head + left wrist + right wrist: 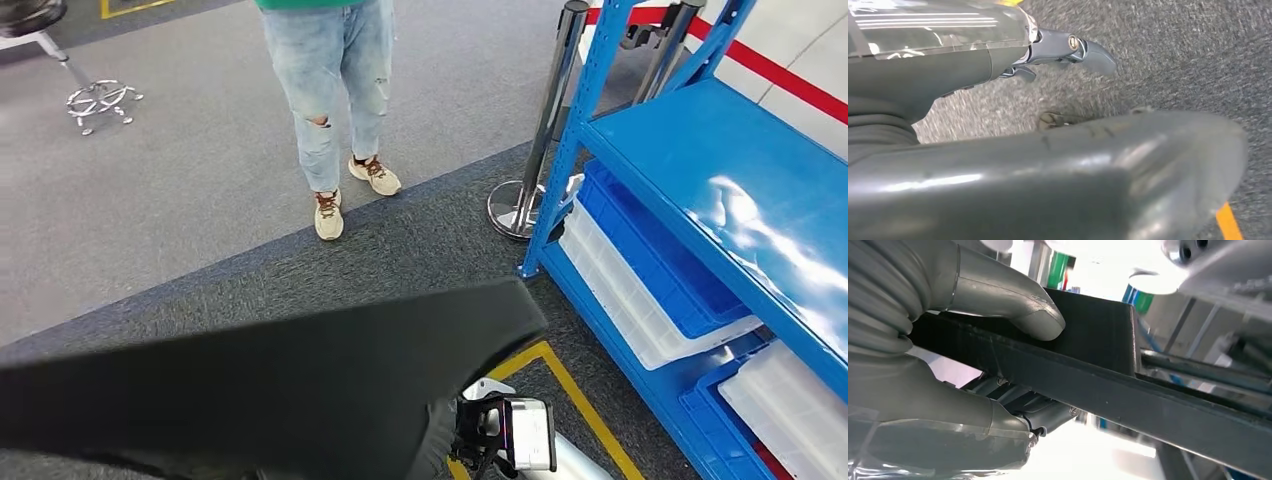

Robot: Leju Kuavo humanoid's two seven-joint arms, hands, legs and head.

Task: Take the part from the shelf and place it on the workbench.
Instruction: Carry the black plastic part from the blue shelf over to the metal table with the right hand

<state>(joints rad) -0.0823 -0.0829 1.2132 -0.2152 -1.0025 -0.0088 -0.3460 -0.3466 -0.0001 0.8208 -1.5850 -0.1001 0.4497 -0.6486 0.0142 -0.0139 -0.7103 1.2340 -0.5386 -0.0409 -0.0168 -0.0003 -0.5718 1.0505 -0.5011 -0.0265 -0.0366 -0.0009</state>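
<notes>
While the right hand [963,365] clamps the black part [1108,375], its thick thumb presses one flat face and its darker fingers [1033,407] curl against the opposite face, so the panel's edge sits between them. From the head view the part [270,385] spans the foreground above the floor, beside the blue shelf [720,190]. The left hand [1058,50] holds nothing, fingers loosely extended above the carpet.
</notes>
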